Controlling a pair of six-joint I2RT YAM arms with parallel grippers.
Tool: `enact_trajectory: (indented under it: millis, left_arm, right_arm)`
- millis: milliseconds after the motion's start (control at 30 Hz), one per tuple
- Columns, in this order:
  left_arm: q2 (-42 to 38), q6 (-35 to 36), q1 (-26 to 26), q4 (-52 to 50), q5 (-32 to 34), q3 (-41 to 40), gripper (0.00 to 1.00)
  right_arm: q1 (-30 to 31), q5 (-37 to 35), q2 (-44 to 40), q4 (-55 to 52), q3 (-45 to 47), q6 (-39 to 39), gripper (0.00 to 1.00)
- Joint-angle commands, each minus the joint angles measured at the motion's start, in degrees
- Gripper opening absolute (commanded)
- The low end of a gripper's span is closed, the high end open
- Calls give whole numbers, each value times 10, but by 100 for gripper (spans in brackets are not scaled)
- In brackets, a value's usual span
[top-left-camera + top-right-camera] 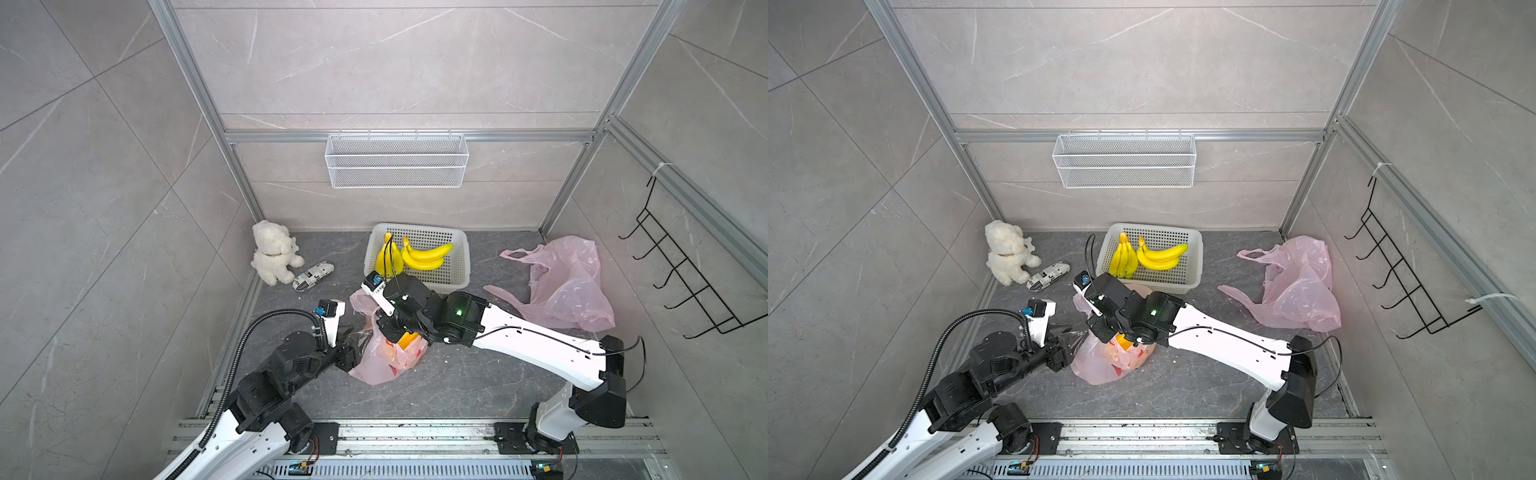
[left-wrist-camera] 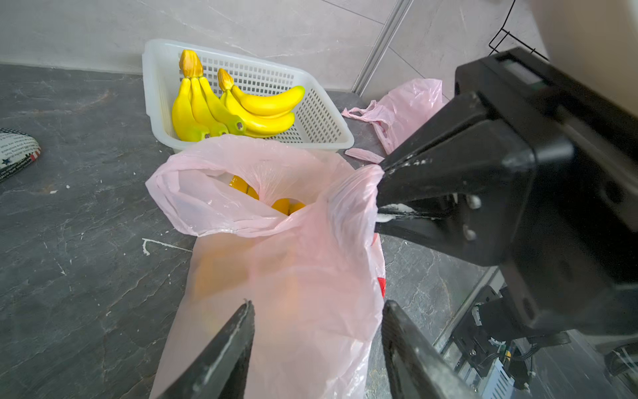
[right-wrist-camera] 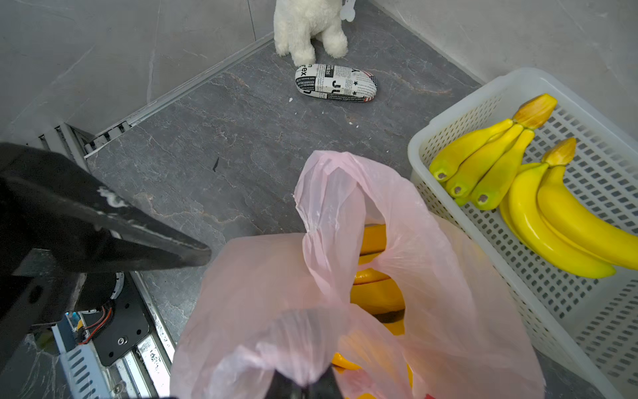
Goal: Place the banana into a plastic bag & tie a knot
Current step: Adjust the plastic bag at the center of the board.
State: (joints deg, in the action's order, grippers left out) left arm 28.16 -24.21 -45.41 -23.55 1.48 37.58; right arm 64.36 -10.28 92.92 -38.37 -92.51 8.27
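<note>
Left wrist view: my left pincer (image 2: 317, 307) is spread, one finger on either side of the lower body of the pink plastic bag (image 2: 293, 269), closed on nothing that I can make out. My right pincer (image 2: 378, 207) is pressed together on a bunched strip of film at the bag's mouth. The right wrist view agrees: pink film is gathered into the tips at the frame edge.

Banana (image 3: 376, 290): inside the bag, orange-yellow, visible through the open mouth and as a blur through the film. The bag rests on the dark tabletop (image 2: 86, 207), just beside the white basket (image 2: 152, 89), which holds two more banana bunches (image 2: 214, 110). Placing looks done; the knot is not yet begun.

The free handle loop (image 3: 328, 207) stands up unsupported, near the basket.

Risks, my estimate:
- Only one side of the mouth is held. A lift or pull by the right would tilt the bag, and the banana could slide out of the gaping mouth.
- The film is thin and slippery. A small pinch could slip loose under the banana's weight, or the film could stretch and tear.
- If the left closes where it sits, it would likely catch body film, or the banana through it, not the handle. It needs the loop.
- A sweep for the loop could snag or drag the basket.
- Both wrists are close over the bag, so crossing for the knot risks contact between them.
</note>
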Motion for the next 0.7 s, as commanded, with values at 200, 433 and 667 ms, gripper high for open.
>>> enact_trajectory:
  millis: [200, 433, 667]
  left_arm:
    - [105, 19, -3, 46, -50, 25, 68]
    - [129, 14, -3, 69, 13, 23, 12]
    - [152, 24, -3, 72, 5, 32, 0]
  right_arm:
    - [-1, 11, 0, 15, -2, 22, 0]
    - [-3, 16, -11, 20, 19, 26, 0]
    - [-34, 22, -89, 76, 129, -18, 40]
